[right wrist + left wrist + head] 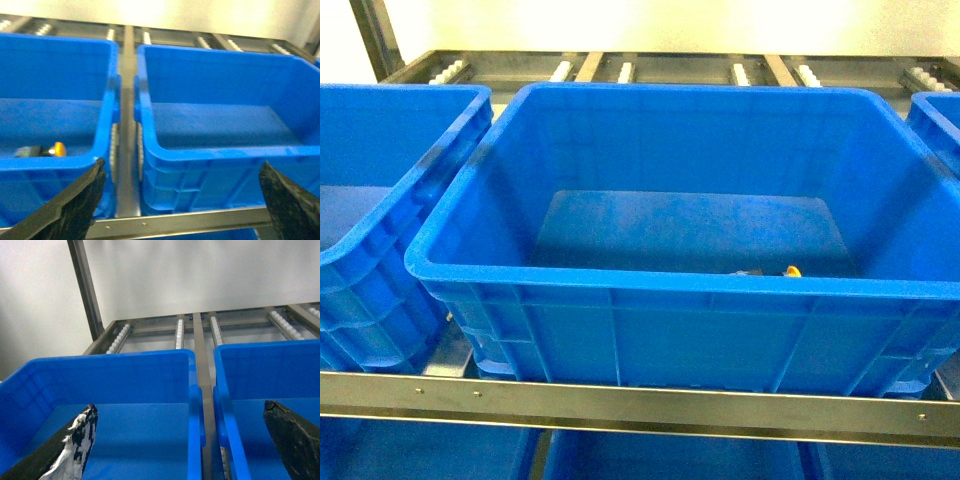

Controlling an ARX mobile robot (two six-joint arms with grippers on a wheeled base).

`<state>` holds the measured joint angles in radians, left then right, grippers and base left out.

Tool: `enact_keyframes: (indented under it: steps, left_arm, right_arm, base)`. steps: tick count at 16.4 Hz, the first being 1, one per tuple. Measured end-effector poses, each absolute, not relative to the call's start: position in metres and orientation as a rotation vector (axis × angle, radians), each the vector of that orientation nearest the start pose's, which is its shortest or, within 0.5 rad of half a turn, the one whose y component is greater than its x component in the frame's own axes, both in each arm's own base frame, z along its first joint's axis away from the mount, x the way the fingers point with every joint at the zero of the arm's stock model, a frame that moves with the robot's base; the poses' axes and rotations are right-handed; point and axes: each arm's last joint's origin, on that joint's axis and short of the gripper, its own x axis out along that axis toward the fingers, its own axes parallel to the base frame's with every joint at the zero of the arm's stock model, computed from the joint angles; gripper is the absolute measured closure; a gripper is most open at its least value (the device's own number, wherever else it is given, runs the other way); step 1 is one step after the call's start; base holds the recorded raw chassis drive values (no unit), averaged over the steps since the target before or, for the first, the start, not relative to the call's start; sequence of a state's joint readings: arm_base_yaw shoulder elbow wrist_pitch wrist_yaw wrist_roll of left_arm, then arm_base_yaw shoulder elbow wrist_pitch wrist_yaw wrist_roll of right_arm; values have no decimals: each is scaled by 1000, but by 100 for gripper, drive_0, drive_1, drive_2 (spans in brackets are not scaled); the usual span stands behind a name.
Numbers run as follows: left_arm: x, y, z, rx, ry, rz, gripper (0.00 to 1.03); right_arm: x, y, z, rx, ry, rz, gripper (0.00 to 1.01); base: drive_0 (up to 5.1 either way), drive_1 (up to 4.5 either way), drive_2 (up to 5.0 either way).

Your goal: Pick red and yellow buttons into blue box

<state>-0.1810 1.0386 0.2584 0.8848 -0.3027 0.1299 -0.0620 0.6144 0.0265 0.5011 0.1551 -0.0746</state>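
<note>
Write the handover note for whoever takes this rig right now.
Left gripper: open, empty, above the gap between two crates.
Right gripper: open, empty, facing the crates.
Yellow button lies on the blue box floor by the near wall; also in the right wrist view.
Red button: not visible in any view.
Left: find the red one, box it.

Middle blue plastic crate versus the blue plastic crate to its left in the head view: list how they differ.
The middle blue plastic crate shows whole; the left blue plastic crate is cut off by the picture's edge. The middle crate holds a small yellow-capped button by its near wall; nothing shows on the left crate's visible floor. Both are deep, bright blue, thick-rimmed, ribbed.
</note>
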Motion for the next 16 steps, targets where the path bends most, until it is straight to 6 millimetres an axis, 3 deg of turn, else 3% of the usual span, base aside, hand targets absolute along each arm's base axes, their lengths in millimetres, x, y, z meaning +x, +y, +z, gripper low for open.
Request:
enact_keyframes:
  steps: [1, 4, 8, 9, 16]
  left_arm:
    - [196, -27, 211, 100, -70, 110, 7]
    - [177, -18, 201, 28, 1, 3, 41]
    - [157, -8, 186, 7, 12, -16, 87]
    - [152, 0, 184, 4, 8, 7, 101]
    - [130, 0, 169, 1, -6, -2, 101]
  right_arm:
    - [136, -15, 165, -47, 20, -130, 14]
    - [129, 2, 170, -20, -12, 27, 49]
    - [121, 0, 171, -17, -13, 0, 95]
    - [118, 0, 171, -16, -14, 0, 99]
    - [109, 0, 170, -15, -14, 0, 99]
  base:
    - [0, 0, 0]
    - [0, 0, 0]
    - [0, 0, 0]
    - [0, 0, 0]
    - [0, 0, 0]
